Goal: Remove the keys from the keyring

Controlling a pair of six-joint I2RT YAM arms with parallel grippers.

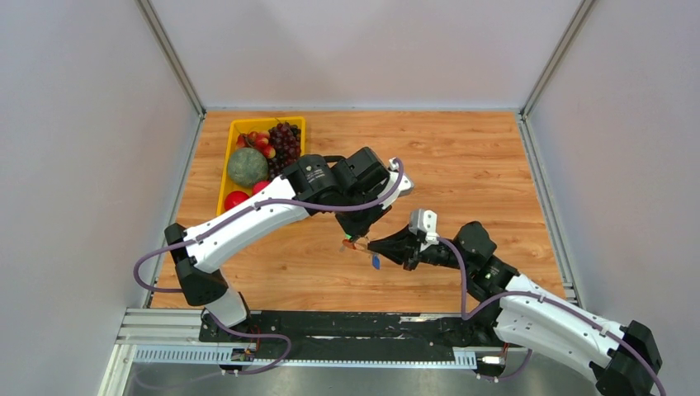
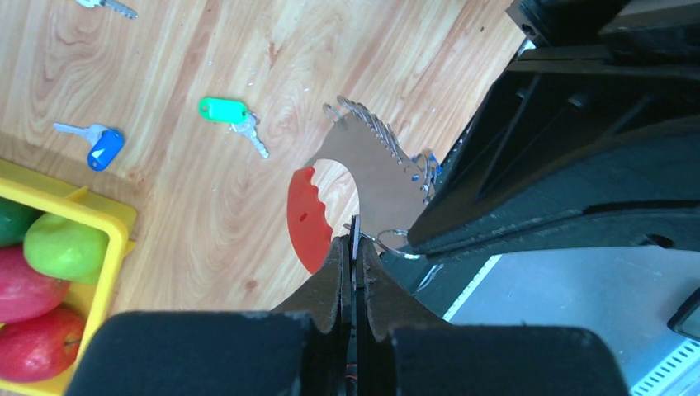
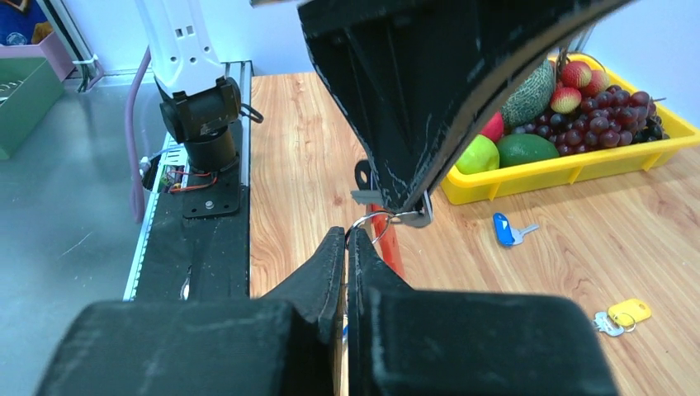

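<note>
left gripper (image 2: 353, 246) nearest us, jaws pinched tight on lower edge of keyring (image 2: 376, 177), which is held in air above table (image 2: 206, 214). right gripper (image 3: 347, 239) closed flat, tips at silver wire loop (image 3: 373, 221); we cannot tell if loop is actually caught. risks as we judge them: right tips slip off thin wire on pull; keyring twists in left pinch; blue key (image 1: 376, 261) hanging below snags or drops. green key (image 2: 224, 110) lies loose on table.

No text, label, brand mark, number or sign is legible in any view. The heads of the keys (image 2: 223, 110) and the yellow tray (image 2: 41, 188) show plain surfaces only.
</note>
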